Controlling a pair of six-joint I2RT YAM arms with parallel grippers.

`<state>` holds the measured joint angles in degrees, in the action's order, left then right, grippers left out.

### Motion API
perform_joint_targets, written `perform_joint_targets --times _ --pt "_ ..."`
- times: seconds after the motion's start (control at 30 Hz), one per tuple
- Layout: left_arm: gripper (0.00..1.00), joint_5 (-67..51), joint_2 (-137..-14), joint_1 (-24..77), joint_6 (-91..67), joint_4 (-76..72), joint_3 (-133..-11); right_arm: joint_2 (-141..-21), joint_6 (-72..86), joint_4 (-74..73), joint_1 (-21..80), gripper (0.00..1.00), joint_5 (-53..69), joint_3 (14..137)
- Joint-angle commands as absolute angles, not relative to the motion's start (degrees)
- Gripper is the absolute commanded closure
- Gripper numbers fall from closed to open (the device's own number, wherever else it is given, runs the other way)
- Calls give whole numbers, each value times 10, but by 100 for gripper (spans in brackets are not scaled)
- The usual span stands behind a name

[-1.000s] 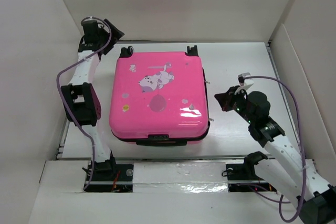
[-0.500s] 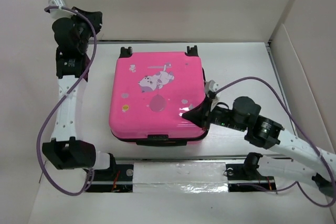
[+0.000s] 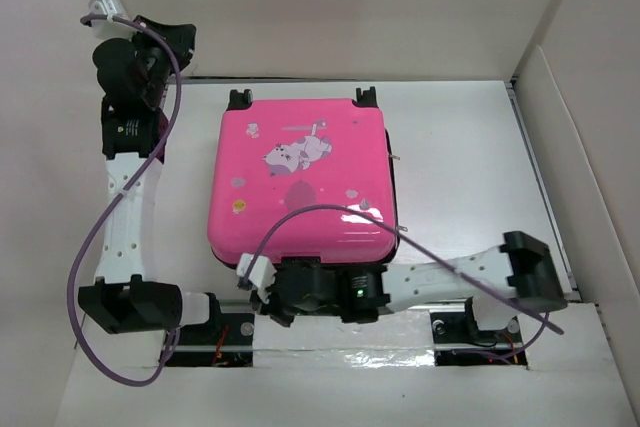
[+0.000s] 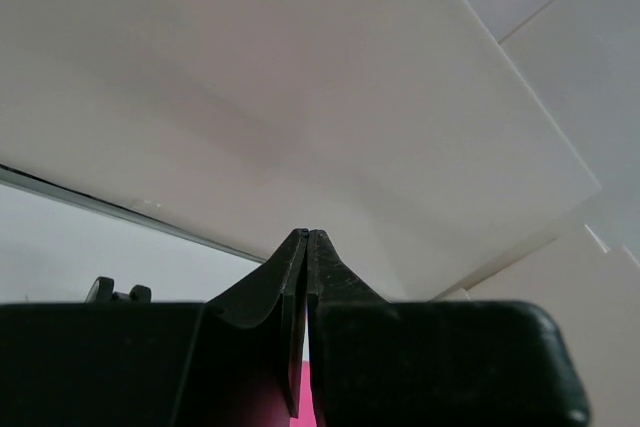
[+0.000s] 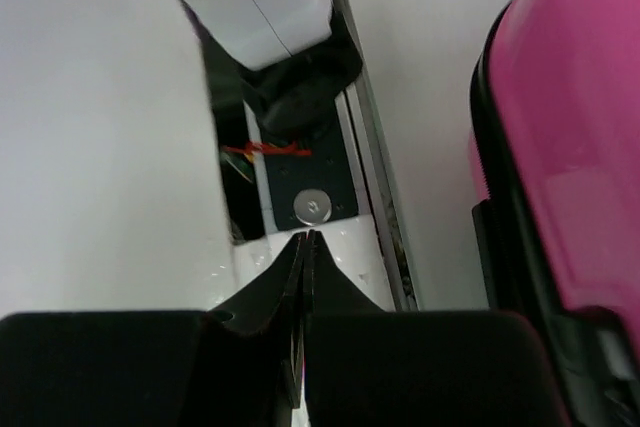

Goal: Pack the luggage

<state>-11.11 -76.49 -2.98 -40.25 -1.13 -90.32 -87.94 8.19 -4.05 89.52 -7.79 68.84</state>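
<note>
Two robot arms work over a white table [image 3: 460, 167] boxed in by plain white walls [image 3: 350, 7] at 9, 12 and 3 o'clock. At the centre of the table lies the luggage [image 3: 298, 182], a bright pink suitcase, flat and closed, cartoon stickers facing up, black wheels at its 12 o'clock edge and a dark handle at 6 o'clock. The left gripper [image 3: 168, 39] is raised at 10 o'clock, apart from the case, near the corner of the walls; its wrist view shows its fingers pressed together on nothing. The right gripper [image 3: 264, 299] reaches across low at 6 o'clock, just beside the case's near edge, above the metal rail [image 3: 340, 332]; its fingers are also together, empty. Purple cables [image 3: 95, 247] loop along both arms.
</note>
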Motion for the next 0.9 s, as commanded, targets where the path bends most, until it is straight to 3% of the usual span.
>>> perform_joint_targets --times 0.0,0.17,0.37,0.5,0.87 --pt "100 -110 -713 -29 -397 -40 -896 -932 79 -23 908 100 -177 745" --pt "100 -83 -679 -29 -403 -60 -881 -1029 75 -40 913 100 -298 791" --pt "100 -91 -671 -29 -408 -68 -881 -1120 66 -56 913 100 -360 853" --pt "100 -98 -672 -29 -410 -75 -875 -1171 62 -73 884 100 -367 885" --pt "100 -130 -693 -29 -422 -98 -879 -1172 18 -19 767 100 -325 905"
